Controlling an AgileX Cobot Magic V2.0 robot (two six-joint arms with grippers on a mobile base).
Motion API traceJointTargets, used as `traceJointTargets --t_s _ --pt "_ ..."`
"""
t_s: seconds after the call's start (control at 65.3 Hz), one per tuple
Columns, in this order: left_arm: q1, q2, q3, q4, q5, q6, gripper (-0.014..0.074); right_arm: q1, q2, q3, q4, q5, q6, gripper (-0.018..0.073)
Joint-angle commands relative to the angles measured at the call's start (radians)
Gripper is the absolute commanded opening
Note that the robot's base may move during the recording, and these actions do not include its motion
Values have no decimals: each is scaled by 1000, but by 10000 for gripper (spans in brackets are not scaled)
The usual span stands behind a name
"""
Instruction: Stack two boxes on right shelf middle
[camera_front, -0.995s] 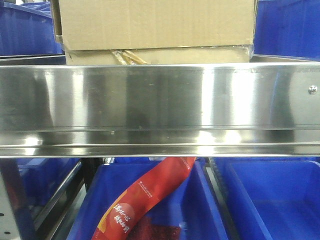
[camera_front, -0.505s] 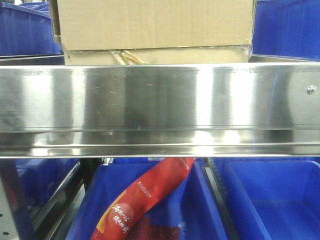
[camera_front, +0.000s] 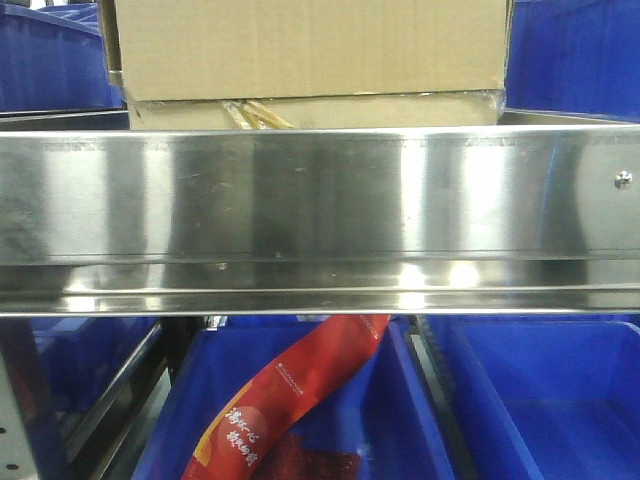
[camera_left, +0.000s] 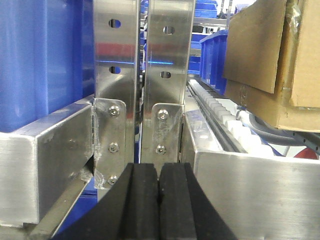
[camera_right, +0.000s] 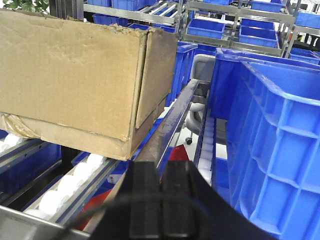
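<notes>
one open box at top centre on shelf (camera_front: 320, 215) | blue bins (camera_front: 560, 400) flank and sit below, red pouch (camera_front: 290, 400) lower centre | left tool (camera_left: 159, 200) pads pressed together, empty | right tool (camera_right: 161, 200) likewise

Blue plastic bins (camera_front: 520, 400) sit side by side on the lower level, and a red packet with printed characters (camera_front: 290, 400) leans diagonally out of the left one. More blue bins (camera_right: 270, 125) stand at the right on white roller tracks (camera_right: 75, 182).

The rivet (camera_front: 623, 180) sits at the same height in view as 1 second ago.
</notes>
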Motion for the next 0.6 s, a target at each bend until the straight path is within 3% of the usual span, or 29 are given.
traceJointTargets --t_s 0.0,0.383,0.582 --pt "2 -6 -1 0 -18 1 -111 -3 -6 3 -7 -25 -6 -162" --pt "2 -6 -1 0 -18 1 -111 -9 -6 8 -7 -25 -6 -162" --pt "2 -6 -1 0 -18 1 -111 -105 -46 55 -65 -56 83 -162"
